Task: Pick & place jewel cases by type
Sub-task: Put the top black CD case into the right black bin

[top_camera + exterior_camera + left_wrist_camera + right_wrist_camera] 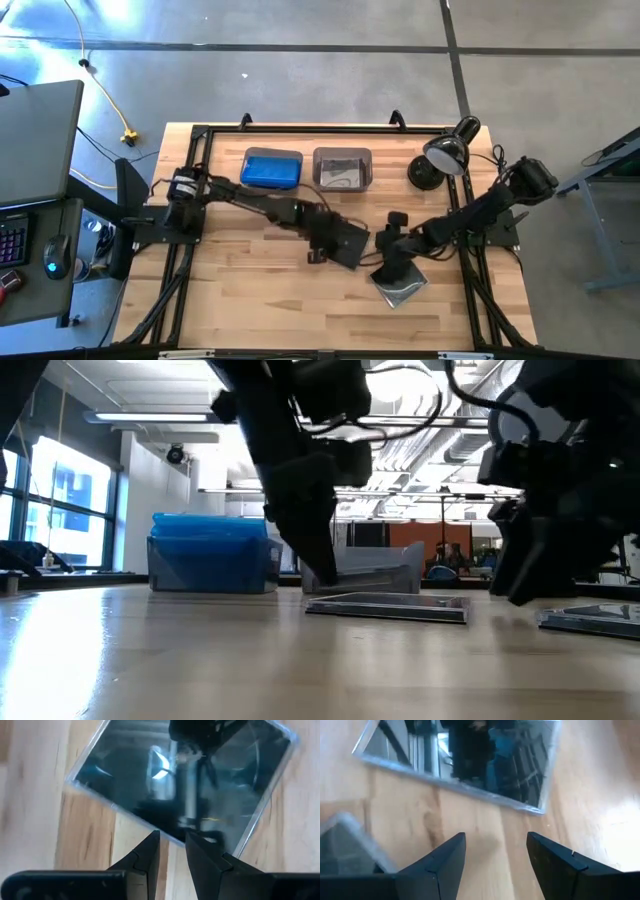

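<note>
Hovering: both arms are down low over mid-table, each at its own dark case.

Left gripper (172,851): fingers partly closed, a moderate gap between them, tips right at the near edge of a dark case (185,775). Nothing pinched that I can see.

That case: lies flat on the wood, turned cornerwise to the fingers, glossy face mirroring the arm above. From overhead it's the dark square (345,242) under the left gripper (322,247).

Right gripper (495,852): fingers spread wide over bare wood, empty. One dark case (470,760) sits just ahead of the tips, a second case (347,842) partly under the finger on one side.

Overhead: right gripper (392,258) is above the case (402,287) near the table's front.

Bins: blue-filled bin (272,169) and grey bin (342,168) sit side by side well beyond both grippers.

Lamp (447,157): beyond the right arm.
</note>
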Controlling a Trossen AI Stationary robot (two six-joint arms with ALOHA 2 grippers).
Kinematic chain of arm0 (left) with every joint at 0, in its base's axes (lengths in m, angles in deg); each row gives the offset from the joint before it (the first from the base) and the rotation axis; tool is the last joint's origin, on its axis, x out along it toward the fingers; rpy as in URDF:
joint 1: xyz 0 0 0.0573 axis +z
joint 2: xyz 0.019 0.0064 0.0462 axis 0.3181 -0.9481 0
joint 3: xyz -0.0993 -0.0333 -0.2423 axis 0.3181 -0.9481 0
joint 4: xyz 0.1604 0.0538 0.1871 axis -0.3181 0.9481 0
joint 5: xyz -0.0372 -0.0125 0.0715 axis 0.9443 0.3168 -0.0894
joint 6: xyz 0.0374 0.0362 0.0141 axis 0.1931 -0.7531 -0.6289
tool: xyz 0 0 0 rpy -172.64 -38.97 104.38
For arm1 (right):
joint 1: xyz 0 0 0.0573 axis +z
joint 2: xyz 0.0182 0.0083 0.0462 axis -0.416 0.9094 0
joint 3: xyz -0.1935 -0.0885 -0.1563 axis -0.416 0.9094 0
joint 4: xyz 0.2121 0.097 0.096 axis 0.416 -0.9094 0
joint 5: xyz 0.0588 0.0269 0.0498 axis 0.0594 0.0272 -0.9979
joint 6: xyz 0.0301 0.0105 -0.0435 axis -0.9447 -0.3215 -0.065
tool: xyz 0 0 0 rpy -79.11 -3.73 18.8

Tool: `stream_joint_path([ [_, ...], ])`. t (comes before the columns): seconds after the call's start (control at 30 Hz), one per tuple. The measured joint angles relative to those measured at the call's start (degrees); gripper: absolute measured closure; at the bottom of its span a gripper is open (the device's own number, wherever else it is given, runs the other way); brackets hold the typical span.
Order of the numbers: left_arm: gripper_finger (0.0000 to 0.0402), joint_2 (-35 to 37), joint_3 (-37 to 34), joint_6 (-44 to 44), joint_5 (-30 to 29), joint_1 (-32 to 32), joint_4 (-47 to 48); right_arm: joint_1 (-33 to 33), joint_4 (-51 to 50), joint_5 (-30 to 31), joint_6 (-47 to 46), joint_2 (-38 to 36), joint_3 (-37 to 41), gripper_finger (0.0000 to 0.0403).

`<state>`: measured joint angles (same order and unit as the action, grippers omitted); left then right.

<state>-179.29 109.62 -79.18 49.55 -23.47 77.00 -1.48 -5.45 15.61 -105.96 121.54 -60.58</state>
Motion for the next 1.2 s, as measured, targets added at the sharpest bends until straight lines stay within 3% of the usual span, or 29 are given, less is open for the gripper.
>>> stream_joint_path([
  [0.2, 0.0312, -0.72, 0.0, 8.17, 9.27, 5.57, 0.15, -3.32, 0.35, -0.94, -5.53, 0.37, 0.0, 0.0195],
  [0.37, 0.0312, -0.81, 0.02, 8.68, 12.23, 7.66, -0.58, -4.44, 4.14, -3.53, -6.98, 3.34, -0.12, 0.0195],
  [0.57, 0.0299, -1.73, -0.1, 6.33, 17.1, 7.94, -0.53, -3.15, 3.18, -1.86, -7.39, 9.15, -3.83, 0.0195],
  [0.73, 0.0252, -2.47, 0.11, 6.11, 19.19, 7.92, -1.24, -2.87, 0.04, -1.61, -6.82, 10.31, -8.21, 0.0195],
  [0.93, 0.0193, -2.8, 0.24, 16.47, 21.54, 7.95, -1.21, -2.78, -9.4, -2.49, -9.86, 10.75, -12.46, 0.0195],
  [1.2, 0.018, -2.75, 0.26, 23.28, 19.56, 7.88, 1.54, -1.9, -9.22, -4.58, -14.95, 10.84, -12.28, 0.0195],
])
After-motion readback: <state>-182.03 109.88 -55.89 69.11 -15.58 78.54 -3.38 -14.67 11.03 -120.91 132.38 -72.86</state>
